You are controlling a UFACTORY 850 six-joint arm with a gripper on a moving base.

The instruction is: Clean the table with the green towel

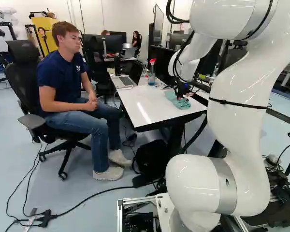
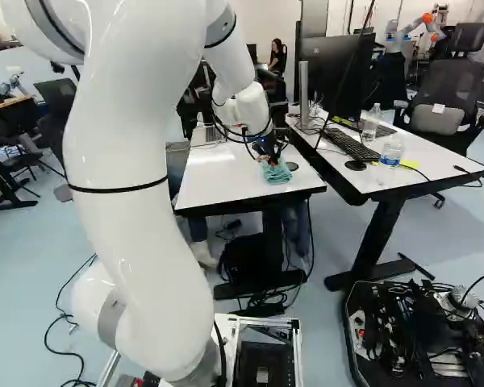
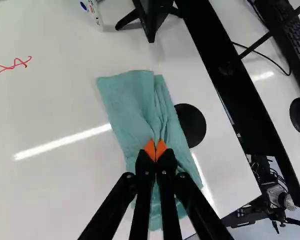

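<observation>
Over the white table [image 1: 144, 110], the gripper [image 1: 181, 93] points down at the green towel [image 1: 183, 104]. In the wrist view the gripper [image 3: 155, 151] has its orange fingertips together, shut on a raised fold of the green towel [image 3: 126, 97]. The towel lies crumpled along its middle, spreading ahead of the fingers and beneath them; the fingers hide part of it. A red scribble [image 3: 9, 67] marks the tabletop, off to one side of the towel.
A round black disc [image 3: 191, 126] touches the towel's side. A black stand [image 3: 151, 17] and a marker [image 3: 94, 11] are ahead. A spray bottle [image 1: 152, 72] and laptop [image 1: 123, 81] stand farther back. A seated person is beside the table. A second desk [image 2: 419, 161] adjoins it.
</observation>
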